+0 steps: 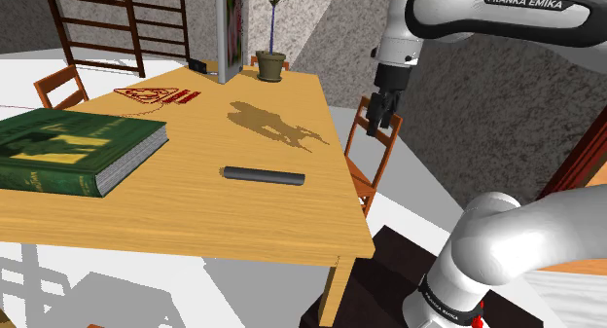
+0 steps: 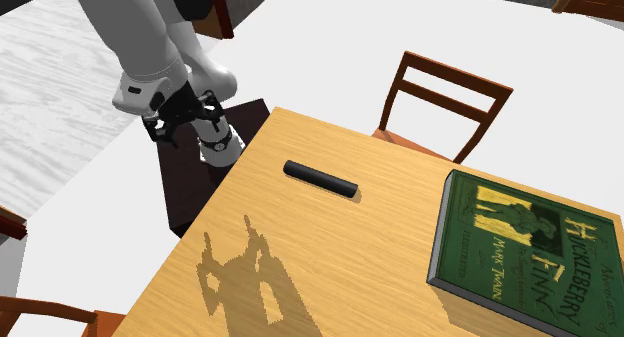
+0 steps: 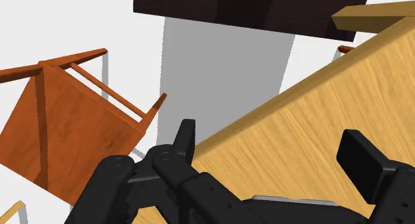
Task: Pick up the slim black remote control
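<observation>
The all-black two-finger gripper (image 1: 380, 125) hangs wide open and empty over the light wooden table's (image 1: 195, 224) edge, well apart from the slim black bar-shaped remote control (image 1: 263, 175) lying flat mid-table, seemingly poised to approach.

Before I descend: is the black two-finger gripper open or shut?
Open: on the black two-finger gripper, the fingers stand apart, clasping nothing.

Bare wood is lying open all around the remote (image 1: 263, 174) on the table (image 1: 195, 219), leaving room to come in from above or from any side. The green book (image 1: 73, 151) is sitting well apart toward the shoulder view's left, the potted plant (image 1: 271, 63) is standing at the far end, and a chair (image 1: 377, 159) is crowding the table edge under the gripper (image 1: 381, 124).
</observation>
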Robot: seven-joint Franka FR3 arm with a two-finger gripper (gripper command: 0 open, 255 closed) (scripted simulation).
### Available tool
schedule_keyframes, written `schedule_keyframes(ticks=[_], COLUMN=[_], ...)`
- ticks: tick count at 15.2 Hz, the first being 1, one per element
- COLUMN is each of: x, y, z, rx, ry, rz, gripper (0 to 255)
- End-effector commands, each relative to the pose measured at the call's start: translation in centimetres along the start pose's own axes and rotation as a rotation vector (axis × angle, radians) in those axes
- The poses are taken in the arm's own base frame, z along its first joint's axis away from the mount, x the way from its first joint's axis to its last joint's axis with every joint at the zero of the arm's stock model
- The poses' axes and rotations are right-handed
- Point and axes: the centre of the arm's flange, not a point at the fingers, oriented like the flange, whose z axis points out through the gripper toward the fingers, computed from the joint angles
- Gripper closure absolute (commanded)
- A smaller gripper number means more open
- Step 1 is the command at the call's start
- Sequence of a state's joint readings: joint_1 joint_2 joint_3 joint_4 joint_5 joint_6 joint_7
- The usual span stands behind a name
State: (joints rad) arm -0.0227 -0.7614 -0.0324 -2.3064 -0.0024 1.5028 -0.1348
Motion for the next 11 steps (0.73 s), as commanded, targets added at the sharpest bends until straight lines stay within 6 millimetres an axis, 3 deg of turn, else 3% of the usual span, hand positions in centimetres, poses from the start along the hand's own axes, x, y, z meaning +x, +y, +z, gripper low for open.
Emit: schedule_keyframes(ticks=[1, 11], x=[0.0, 9.0], y=[0.0, -8.7], z=[0.0, 3.5], rx=[0.0, 0.019], ry=[0.0, -0.001], rz=[0.0, -0.276], gripper=[0, 0])
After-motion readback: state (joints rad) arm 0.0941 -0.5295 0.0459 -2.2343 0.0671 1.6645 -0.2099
